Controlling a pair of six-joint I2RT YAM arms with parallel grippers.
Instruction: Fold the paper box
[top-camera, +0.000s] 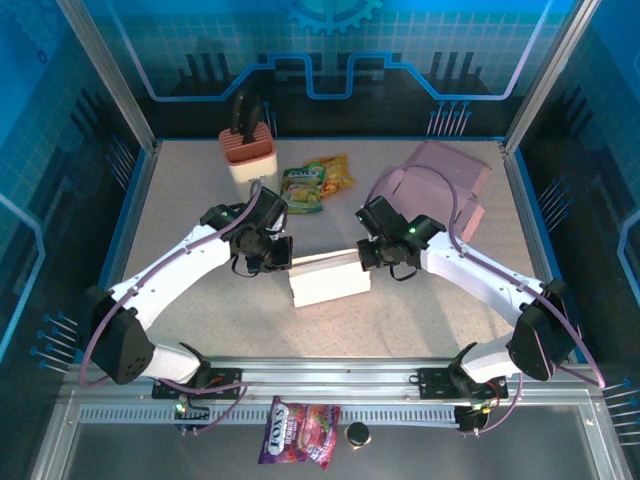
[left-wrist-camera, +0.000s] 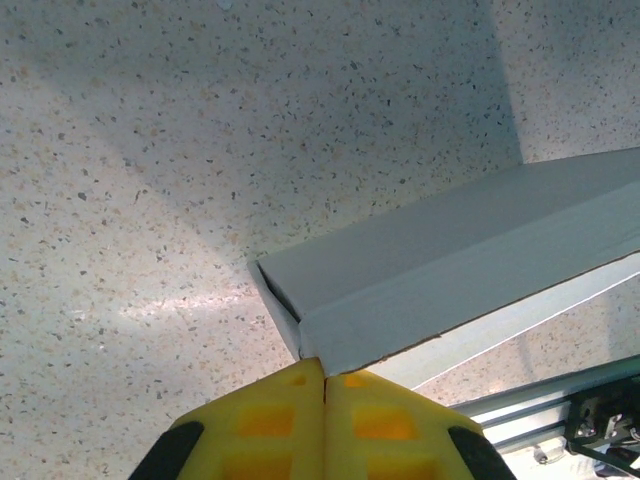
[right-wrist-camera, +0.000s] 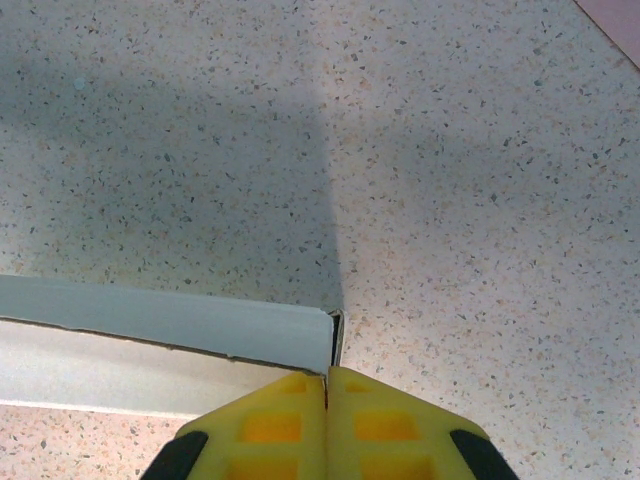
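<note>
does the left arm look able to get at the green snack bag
Probably yes. The snack bag lies on open table just beyond the left fingers, nothing between them. But those fingers are shut at the left end of the paper box, so they'd have to leave it and open first.

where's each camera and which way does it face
top external: above and behind the bases, looking down at the table; both arms, left gripper and right gripper at the ends of the paper box.
left wrist: on the left arm, looking past its shut fingers at a box corner.
right wrist: on the right arm, past its shut fingers at the other end.
shared: both wrist views see the box and table.
</note>
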